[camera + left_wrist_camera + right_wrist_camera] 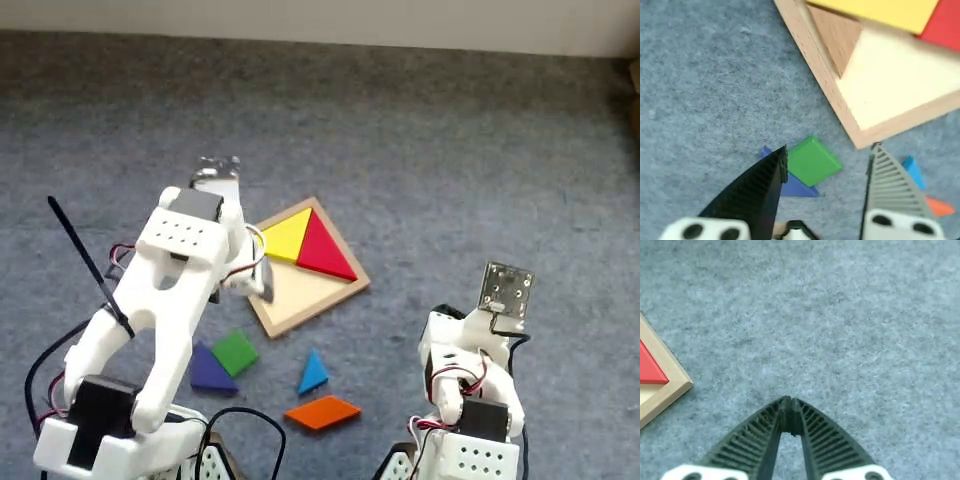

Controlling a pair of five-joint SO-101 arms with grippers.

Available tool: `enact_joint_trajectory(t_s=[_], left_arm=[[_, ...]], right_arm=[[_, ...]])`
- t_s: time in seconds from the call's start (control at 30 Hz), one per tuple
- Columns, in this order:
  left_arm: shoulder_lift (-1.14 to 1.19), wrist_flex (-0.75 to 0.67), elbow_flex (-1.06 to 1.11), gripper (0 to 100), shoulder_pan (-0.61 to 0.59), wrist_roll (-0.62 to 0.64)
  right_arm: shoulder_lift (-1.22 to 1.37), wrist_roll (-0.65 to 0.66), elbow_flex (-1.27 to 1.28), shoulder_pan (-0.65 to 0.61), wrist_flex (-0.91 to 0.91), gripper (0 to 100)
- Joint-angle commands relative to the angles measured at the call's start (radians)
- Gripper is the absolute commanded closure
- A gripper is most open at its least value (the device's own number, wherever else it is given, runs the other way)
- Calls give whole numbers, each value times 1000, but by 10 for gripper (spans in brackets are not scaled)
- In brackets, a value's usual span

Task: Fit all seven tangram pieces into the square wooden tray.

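Note:
The square wooden tray (283,314) lies mid-table, holding a yellow triangle (285,235) and a red triangle (325,250). In the left wrist view a wood-coloured triangle (837,32) also lies in the tray (815,65), beside the yellow piece (880,12). On the carpet in front of the tray are a green square (235,352), a purple triangle (208,370), a small blue triangle (313,372) and an orange parallelogram (322,411). My left gripper (829,149) is open above the tray's near-left edge, with nothing in it. My right gripper (790,401) is shut and empty over bare carpet.
The right arm (470,380) sits folded at the front right, with the tray's corner (665,390) off to its side. Grey carpet covers the table. A black cable (85,260) runs by the left arm.

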Motion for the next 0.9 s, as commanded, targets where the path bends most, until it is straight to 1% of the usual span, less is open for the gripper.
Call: enact_joint_trajectory(t_s=[0.0, 0.07, 0.1, 0.27, 0.37, 0.4, 0.5, 0.57, 0.63, 0.73, 0.87], left_arm=[[-39, 11, 47, 806, -19, -362], [-42, 11, 82, 807, -19, -494], [-44, 11, 94, 807, -19, -523], [-47, 2, 139, 806, -8, -597], [-42, -77, 202, 805, 7, -637], [-41, -106, 226, 798, 16, -641], [-41, -178, 305, 731, 36, -629], [-39, -221, 343, 708, 44, -588], [-38, -261, 364, 709, 44, -577], [-38, -273, 375, 711, 44, -574], [-36, -275, 378, 781, 44, -574]], right_arm=[[-21, -2, 111, 12, 4, 987], [-21, -2, 111, 13, 4, 987], [-21, -2, 111, 13, 4, 987], [-21, -2, 111, 13, 4, 987], [-21, -2, 111, 13, 4, 987], [-21, -2, 111, 13, 4, 987], [-21, -2, 111, 13, 4, 987], [-21, -2, 111, 13, 4, 987], [-21, -2, 111, 13, 4, 987], [-21, -2, 111, 13, 4, 987], [-21, -2, 111, 13, 4, 987]])
